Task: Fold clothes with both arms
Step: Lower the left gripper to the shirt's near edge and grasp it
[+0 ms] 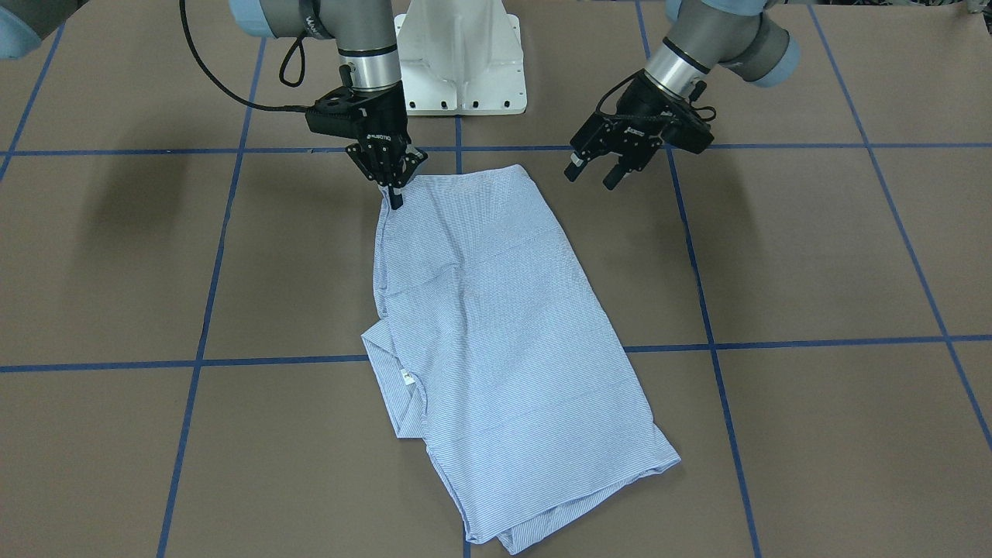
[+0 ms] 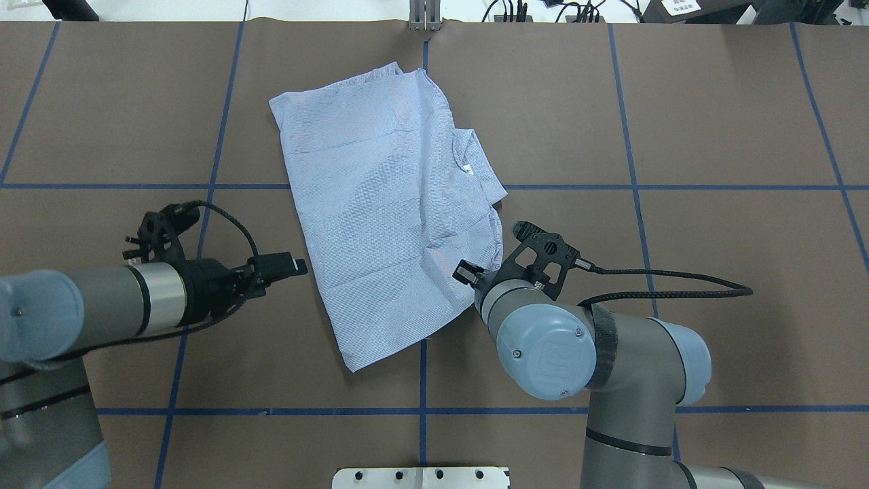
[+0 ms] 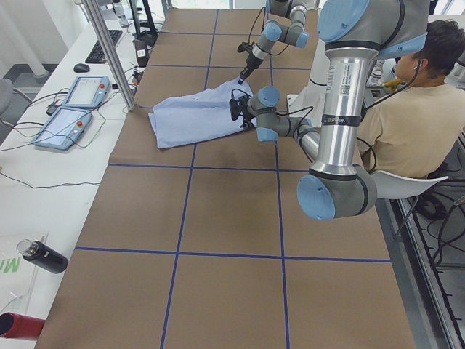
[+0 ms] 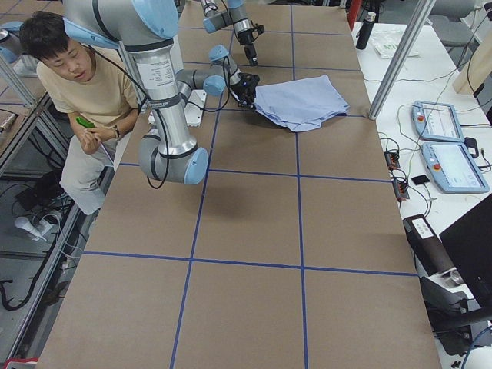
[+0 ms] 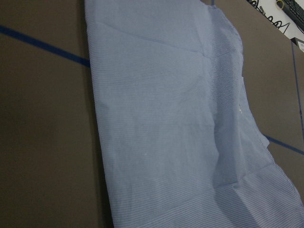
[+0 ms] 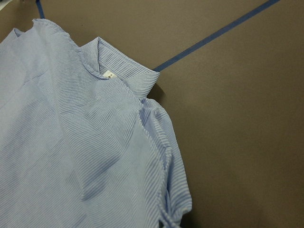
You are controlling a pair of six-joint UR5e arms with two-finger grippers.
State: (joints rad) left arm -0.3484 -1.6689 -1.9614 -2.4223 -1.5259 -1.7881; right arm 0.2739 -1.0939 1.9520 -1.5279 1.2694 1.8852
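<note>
The clothes are one light blue pinstriped shirt (image 1: 496,333) folded into a rough rectangle, lying on the brown table (image 1: 814,256) with one corner held up. Its collar (image 6: 118,71) with a small white label sticks out at one long side. My right gripper (image 1: 395,190) points down, shut on the shirt's corner nearest the robot's base. In the overhead view the right gripper (image 2: 468,275) is mostly hidden under its own wrist at the shirt (image 2: 387,204) edge. My left gripper (image 1: 593,174) hovers open just off the other near corner, touching nothing. The left wrist view shows the shirt (image 5: 180,118) and the table around it.
The white pedestal base (image 1: 461,62) stands behind the shirt. A person (image 3: 407,109) sits beside the robot. Two teach pendants (image 4: 453,146), a metal post (image 4: 392,61) and bottles (image 3: 43,256) stand on the white bench past the table's far edge.
</note>
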